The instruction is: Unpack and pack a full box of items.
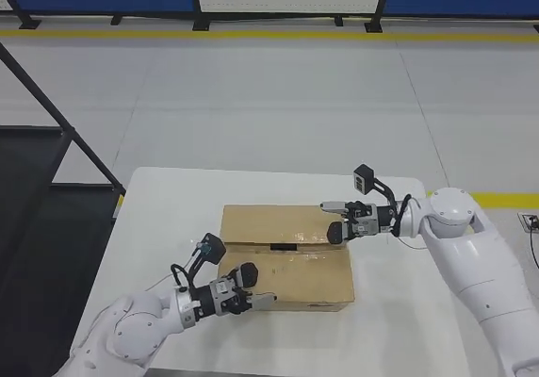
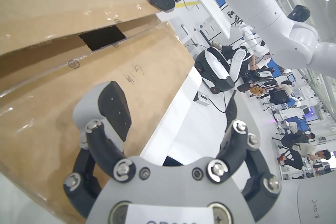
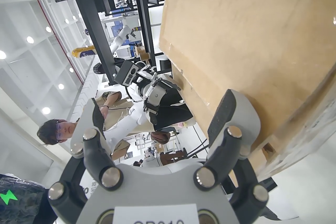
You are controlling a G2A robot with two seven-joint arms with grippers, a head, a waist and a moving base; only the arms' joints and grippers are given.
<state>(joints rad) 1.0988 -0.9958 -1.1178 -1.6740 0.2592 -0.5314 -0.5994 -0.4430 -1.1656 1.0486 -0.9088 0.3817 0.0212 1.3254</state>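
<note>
Left gripper and right gripper, both spread, flank a brown cardboard box, flaps slightly ajar.

Box: plain tan-brown cardboard with glossy clear tape along the seam and small dark handwritten marks on one flap. Table: white. Left gripper and right gripper: black pads, off-white finger shells, black links, silver screws. Floor: pale grey. Stripe at upper frame: yellow. Rack at left: black.

Overhead view, 2 wrist close-ups, box shared
</note>
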